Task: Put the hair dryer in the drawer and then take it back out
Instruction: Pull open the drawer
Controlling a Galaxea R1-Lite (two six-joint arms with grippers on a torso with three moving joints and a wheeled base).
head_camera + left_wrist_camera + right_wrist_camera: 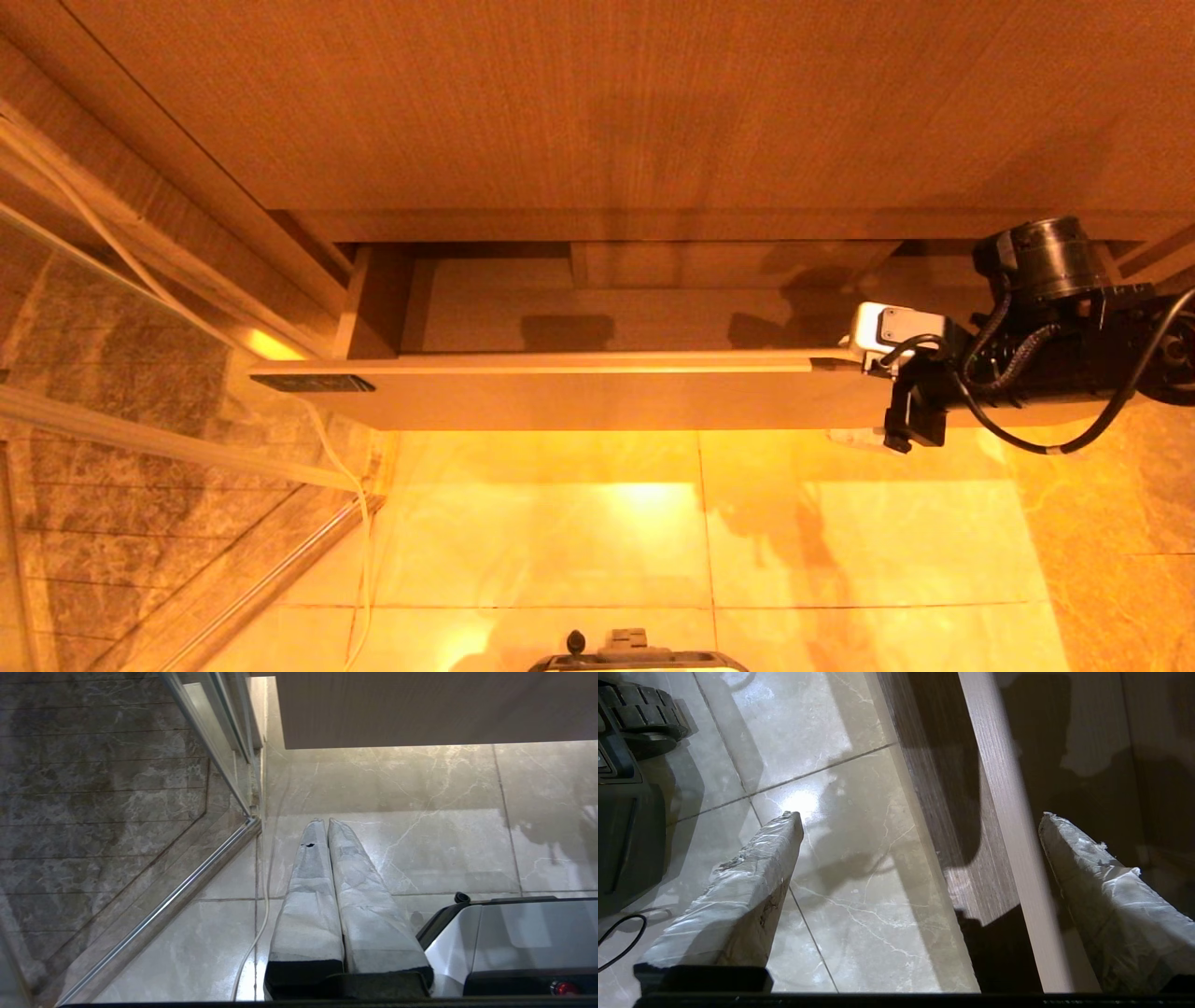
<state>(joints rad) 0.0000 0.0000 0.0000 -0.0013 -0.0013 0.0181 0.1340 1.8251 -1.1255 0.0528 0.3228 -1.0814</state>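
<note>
Head: drawer [597,392] pulled out, inside bare; hair dryer not seen. Right claw [868,392] at front's right end.
L wrist: left claw [324,826] closed, empty, above floor [420,812].
R wrist: claw fully spread, empty, straddling drawer front. Dryer likely light, rigid, slick; grip barrel.

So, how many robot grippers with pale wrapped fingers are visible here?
2. The right gripper, open, straddles the front of the light wood-grain drawer; the left gripper, shut, hangs over the marble floor.
</note>
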